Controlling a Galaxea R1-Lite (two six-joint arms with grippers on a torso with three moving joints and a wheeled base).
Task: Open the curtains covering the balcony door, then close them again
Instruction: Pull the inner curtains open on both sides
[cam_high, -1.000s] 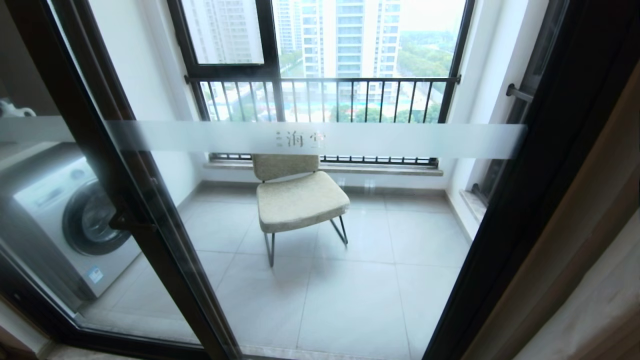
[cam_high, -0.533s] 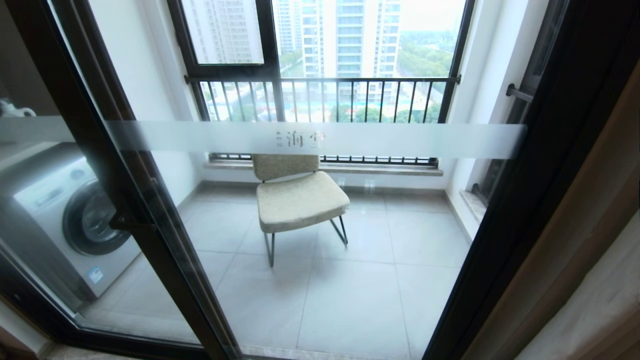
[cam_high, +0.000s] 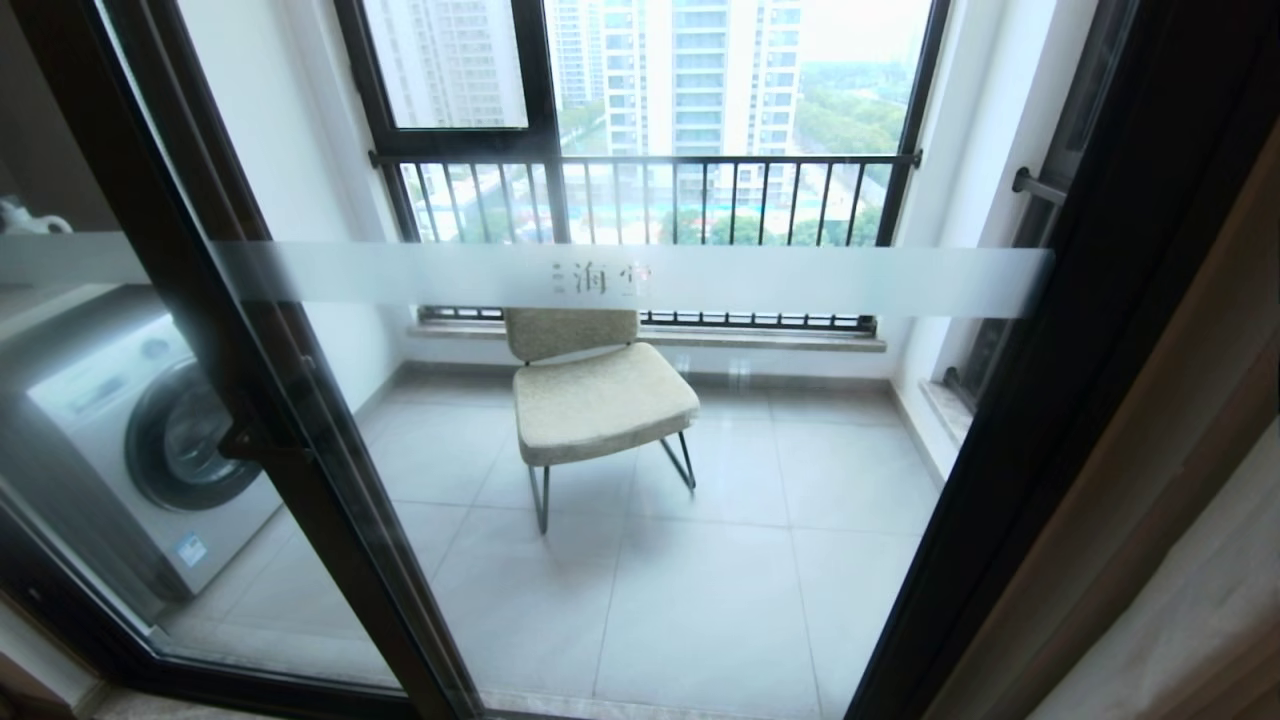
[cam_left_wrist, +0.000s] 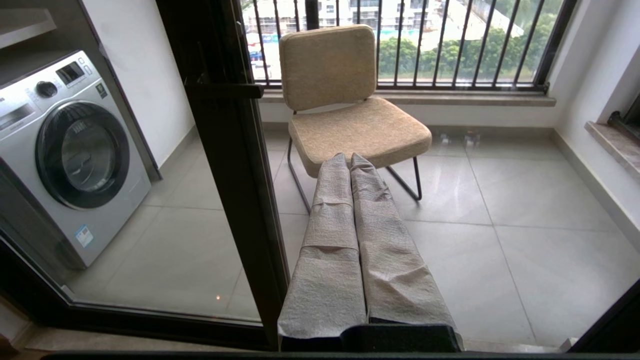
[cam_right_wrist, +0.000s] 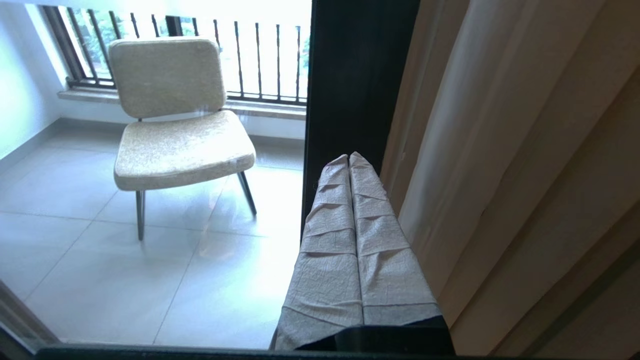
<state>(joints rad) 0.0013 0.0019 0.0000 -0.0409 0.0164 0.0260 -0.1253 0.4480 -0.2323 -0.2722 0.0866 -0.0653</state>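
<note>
The right gripper (cam_right_wrist: 350, 160) is clenched on nothing, tips just beside the curtains (cam_right_wrist: 500, 150), which are gathered at the right edge of the balcony door (cam_right_wrist: 357, 75); the left gripper (cam_left_wrist: 350, 159) is likewise clenched and empty, facing the glass. With the glass uncovered, the closing step appears due: the right gripper should open, pinch the leading pleat squarely and draw it level across the door. The curtains hang lengthwise top to floor.
</note>
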